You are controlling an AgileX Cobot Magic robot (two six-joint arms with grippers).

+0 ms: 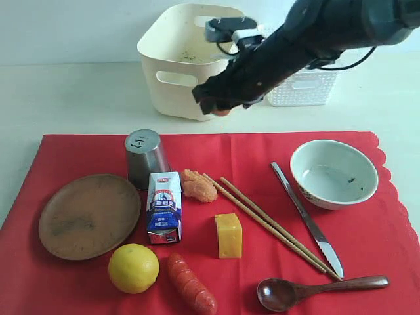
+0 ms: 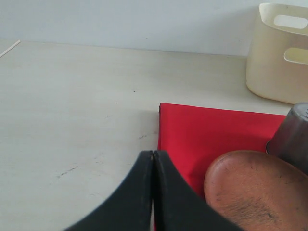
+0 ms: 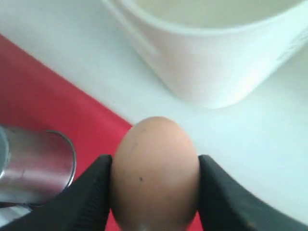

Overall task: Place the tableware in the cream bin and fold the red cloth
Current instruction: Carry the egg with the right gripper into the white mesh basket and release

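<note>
**Exterior view.** The right gripper [image 1: 220, 108] reaches across the middle and hangs just in front of the near wall of the cream bin [image 1: 172, 49], which stands on the table beyond the far edge of the red cloth [image 1: 380, 243]. Only a sliver of the egg [image 1: 224, 113] shows under the jaws, so you cannot judge its height well here. All the tableware lies on the cloth: plate [image 1: 88, 215], steel cup [image 1: 146, 157], bowl [image 1: 333, 174], chopsticks [image 1: 269, 223], knife [image 1: 308, 223] and spoon [image 1: 315, 289]. The egg is not tableware. If you release it over the bin, you sort it wrongly.

**Left wrist view.** The left gripper [image 2: 153, 154] has its jaws pressed together with nothing between them. It hangs in the air beside the near left part of the cloth [image 2: 202, 130], near the plate [image 2: 255, 187]. It poses no risk where it is.

**Right wrist view.** The jaws stand partly apart and clamp the egg [image 3: 154, 159] across its middle. The bin [image 3: 216, 62] lies beyond it and the cup [image 3: 33, 163] to one side. The shell is smooth and curved, so a quick swing may let it slip and break on the table. Too tight a squeeze probably cracks it, and a low pass could knock the cup.
</note>
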